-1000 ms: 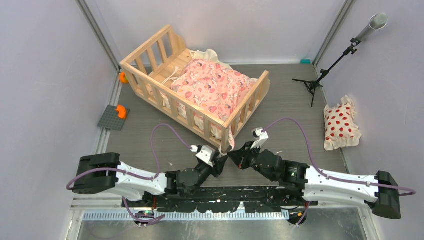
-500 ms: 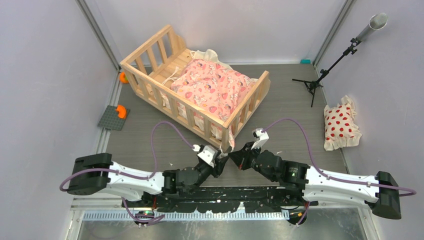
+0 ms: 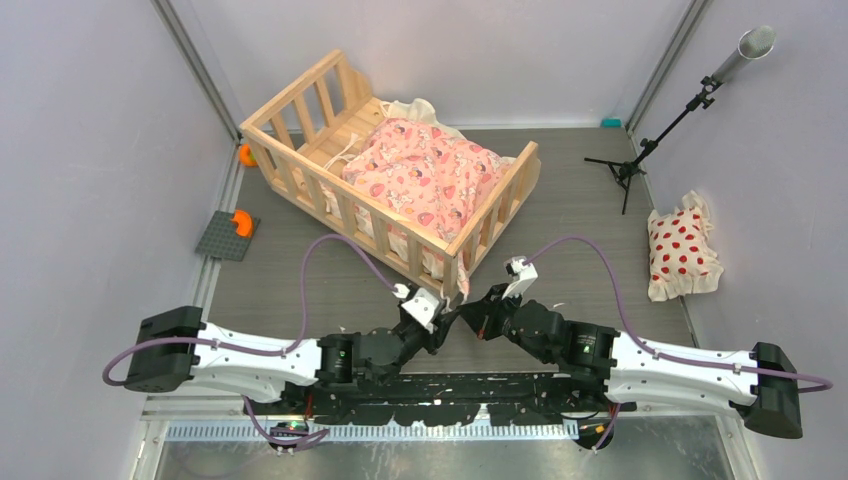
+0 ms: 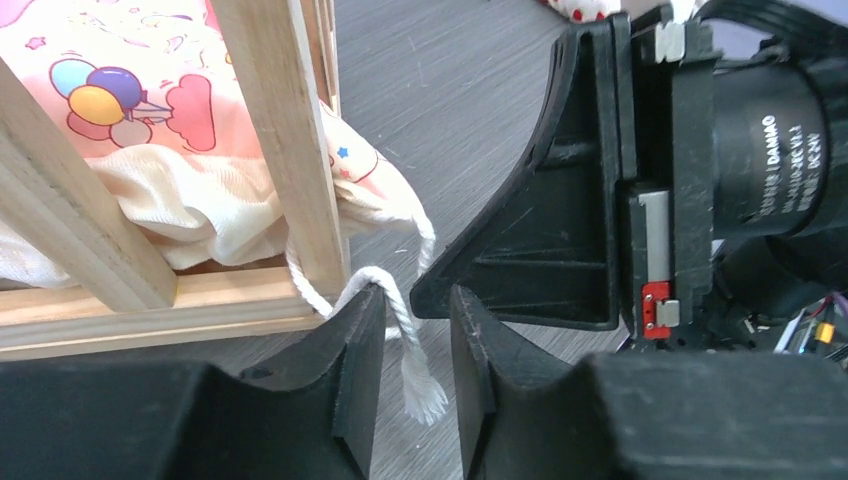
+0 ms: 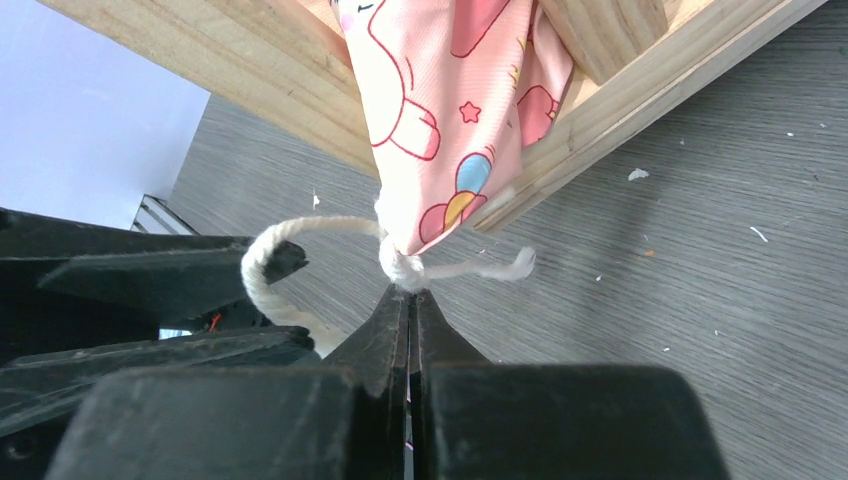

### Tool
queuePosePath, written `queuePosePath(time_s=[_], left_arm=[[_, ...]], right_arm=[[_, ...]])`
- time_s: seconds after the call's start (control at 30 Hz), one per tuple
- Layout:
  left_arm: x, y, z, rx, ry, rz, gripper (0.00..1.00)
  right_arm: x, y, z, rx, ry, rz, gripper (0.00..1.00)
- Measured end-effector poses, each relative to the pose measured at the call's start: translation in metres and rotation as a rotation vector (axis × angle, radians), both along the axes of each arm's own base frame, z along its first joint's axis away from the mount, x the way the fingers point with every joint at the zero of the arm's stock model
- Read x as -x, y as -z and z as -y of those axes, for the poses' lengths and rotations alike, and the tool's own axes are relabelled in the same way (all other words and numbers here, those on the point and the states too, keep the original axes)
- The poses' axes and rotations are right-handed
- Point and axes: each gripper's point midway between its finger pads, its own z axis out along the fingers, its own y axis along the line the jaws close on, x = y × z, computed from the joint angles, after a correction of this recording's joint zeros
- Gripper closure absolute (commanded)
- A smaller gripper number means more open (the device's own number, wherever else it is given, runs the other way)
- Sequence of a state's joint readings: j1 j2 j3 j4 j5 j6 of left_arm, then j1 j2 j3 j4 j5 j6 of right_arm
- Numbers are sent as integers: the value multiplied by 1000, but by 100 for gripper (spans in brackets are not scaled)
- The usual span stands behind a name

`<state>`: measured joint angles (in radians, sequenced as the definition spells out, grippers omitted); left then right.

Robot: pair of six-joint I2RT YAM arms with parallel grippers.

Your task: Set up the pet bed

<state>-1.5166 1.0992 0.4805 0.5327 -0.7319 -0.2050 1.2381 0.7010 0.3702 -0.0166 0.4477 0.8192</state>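
Grey wood-grain counter (image 3: 560, 200), boxed in by pale lilac walls. Carries, slanting from its far left corner toward the middle, the pet bed (image 3: 300, 110): a small crib-like frame of light natural wood, with a slatted rail along the near long side only, slatted end boards and a solid plank base left bare at the far left end. Stands upright, long axis diagonal to the counter's edges. Holds a pink cartoon-print cushion (image 3: 430, 175) over the end nearer the right edge, with cream fabric showing at the open far side.

Seen from the left wrist camera: a square pale post and a bottom rail of the frame, close up. Between them, the cushion's corner bulging out, and a twisted cream cord tie (image 4: 405, 335) coming round the foot of the post and hanging down to a frayed end.

Left pincer (image 4: 417, 297) at the bed's near corner, released, with the cord end dangling in the gap and touching only the left finger (image 4: 350, 340). Right pincer (image 5: 410, 292) clenched, fingers pressed flat together, tips right against the knot where the cord leaves the pink fabric. Cannot tell whether any cord is pinched. From above, both pincers tip to tip, almost touching.

Near the right edge, well apart from the bed, a small white pillow with red dots (image 3: 682, 250). By the left edge, a grey studded plate with an orange piece (image 3: 228, 235).
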Motion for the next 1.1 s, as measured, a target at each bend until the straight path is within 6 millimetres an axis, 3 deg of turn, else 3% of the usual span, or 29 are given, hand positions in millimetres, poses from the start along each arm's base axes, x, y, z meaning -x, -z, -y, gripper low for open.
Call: queuePosePath(time_s=[0.17,0.43,0.7,1.1], left_arm=[[0,9,1,-31,-2,-2,87],[-9,12,0,-33,-21,-7,100],[-33,15,2,11,-74,-44,100],[-33,-8,11,170,-73,-69,100]], right_arm=[[0,0,0,-1,0,-1,99],[0,0,0,-3,0,-2,99],[2,-3,-1,-21,-8,-12,99],[14,9,-3,-36,-63,-47,99]])
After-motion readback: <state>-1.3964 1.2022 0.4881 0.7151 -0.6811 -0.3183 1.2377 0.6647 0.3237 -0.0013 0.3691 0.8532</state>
